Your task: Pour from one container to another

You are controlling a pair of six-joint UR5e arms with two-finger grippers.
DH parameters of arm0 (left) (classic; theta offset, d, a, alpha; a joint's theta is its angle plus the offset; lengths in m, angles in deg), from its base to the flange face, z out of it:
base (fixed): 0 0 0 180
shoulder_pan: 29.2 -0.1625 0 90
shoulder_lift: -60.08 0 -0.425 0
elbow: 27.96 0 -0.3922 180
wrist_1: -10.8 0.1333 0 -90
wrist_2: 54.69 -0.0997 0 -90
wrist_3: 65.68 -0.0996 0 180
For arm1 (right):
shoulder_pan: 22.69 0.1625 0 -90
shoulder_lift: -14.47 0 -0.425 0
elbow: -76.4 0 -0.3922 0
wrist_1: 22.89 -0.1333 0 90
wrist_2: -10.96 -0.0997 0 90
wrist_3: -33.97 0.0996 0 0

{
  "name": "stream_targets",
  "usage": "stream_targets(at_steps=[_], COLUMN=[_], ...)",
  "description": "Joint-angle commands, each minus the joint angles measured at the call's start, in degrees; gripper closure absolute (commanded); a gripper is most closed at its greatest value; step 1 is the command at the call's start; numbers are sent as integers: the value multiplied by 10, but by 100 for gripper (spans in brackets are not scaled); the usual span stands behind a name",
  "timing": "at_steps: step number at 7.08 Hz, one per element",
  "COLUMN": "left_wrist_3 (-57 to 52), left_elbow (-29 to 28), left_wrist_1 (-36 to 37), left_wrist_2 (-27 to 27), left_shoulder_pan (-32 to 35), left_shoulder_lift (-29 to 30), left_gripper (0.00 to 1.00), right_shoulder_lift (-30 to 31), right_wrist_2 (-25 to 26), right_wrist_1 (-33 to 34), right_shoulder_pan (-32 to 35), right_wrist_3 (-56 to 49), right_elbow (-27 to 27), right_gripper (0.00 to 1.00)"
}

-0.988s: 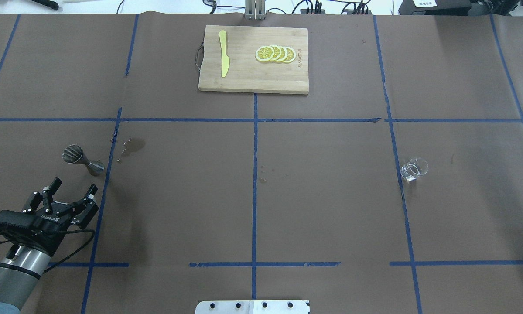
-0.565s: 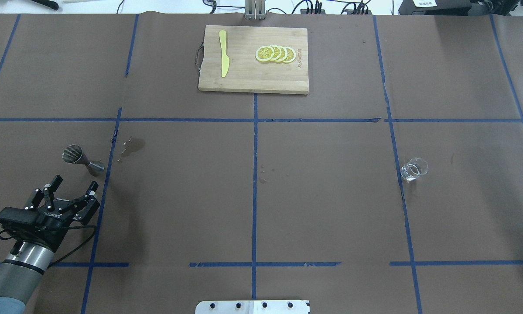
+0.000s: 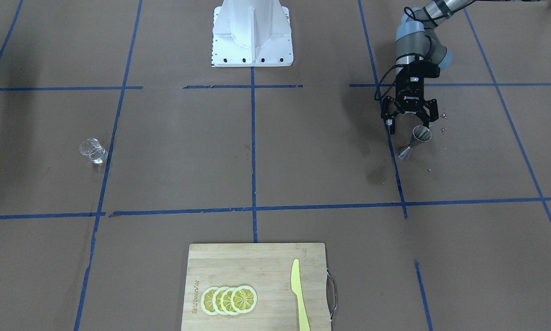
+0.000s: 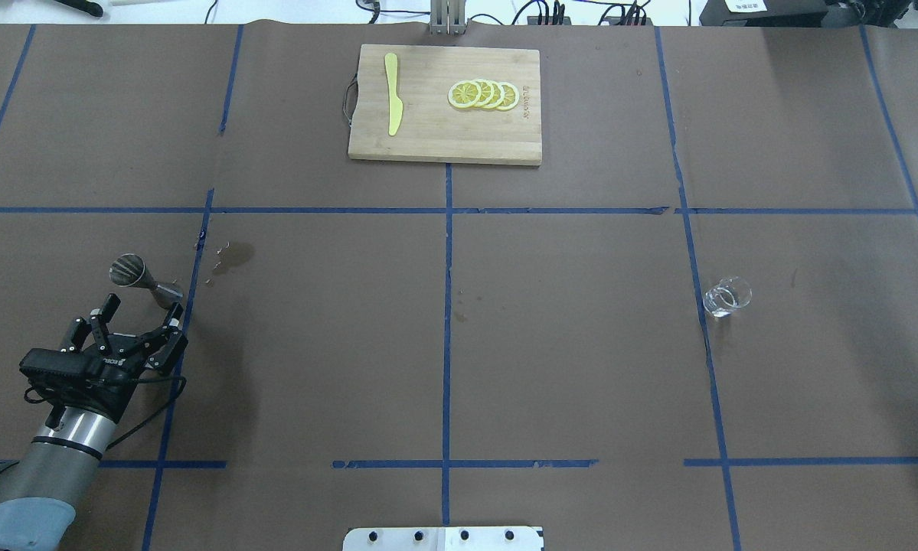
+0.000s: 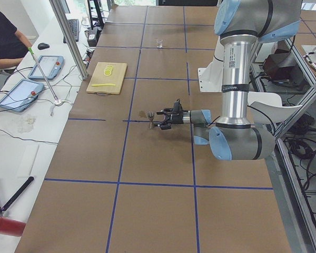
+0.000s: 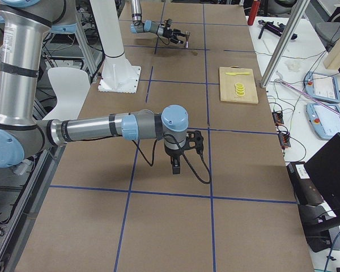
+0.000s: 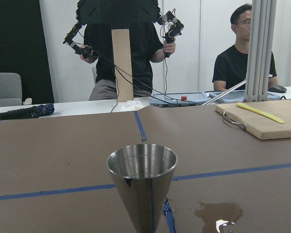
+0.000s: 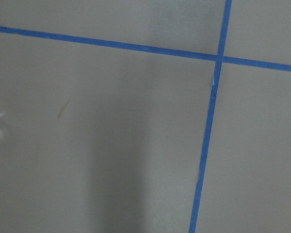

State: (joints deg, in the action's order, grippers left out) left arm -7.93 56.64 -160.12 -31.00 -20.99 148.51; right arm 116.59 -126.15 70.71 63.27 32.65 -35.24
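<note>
From overhead I see the jigger (image 4: 146, 281) on the table's (image 4: 566, 344) left side, just ahead of the left gripper (image 4: 145, 308). The glass cup (image 4: 726, 297) sits well apart on the right. The cutting board (image 4: 436, 141) lies at the far edge, centre, with 1 knife (image 4: 392, 93) left of 4 lemon slices (image 4: 483, 95).

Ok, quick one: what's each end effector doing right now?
Left end effector: open, empty, just short of the small grey steel hourglass-shaped jigger.
Right end effector: open, empty, held still above the table.
</note>
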Motion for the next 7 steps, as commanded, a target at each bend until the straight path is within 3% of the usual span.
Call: stream_targets(at_steps=[1, 4, 7], left_wrist_3=[0, 2, 1], left_elbow=[-19, -42, -44], left_wrist_1=[1, 4, 2], left_wrist_2=[25, 38, 47], left_shoulder_pan=[31, 42, 44], left_shoulder_lift=[17, 35, 35], left_gripper=[1, 4, 18], right_shoulder_lift=[0, 0, 0], right_wrist_2=[0, 0, 0], right_wrist_1=[0, -1, -1], right_shoulder_pan=[0, 0, 0], right_wrist_3=[0, 0, 1], right_elbow=[-1, -1, -4], right_gripper=[0, 0, 0])
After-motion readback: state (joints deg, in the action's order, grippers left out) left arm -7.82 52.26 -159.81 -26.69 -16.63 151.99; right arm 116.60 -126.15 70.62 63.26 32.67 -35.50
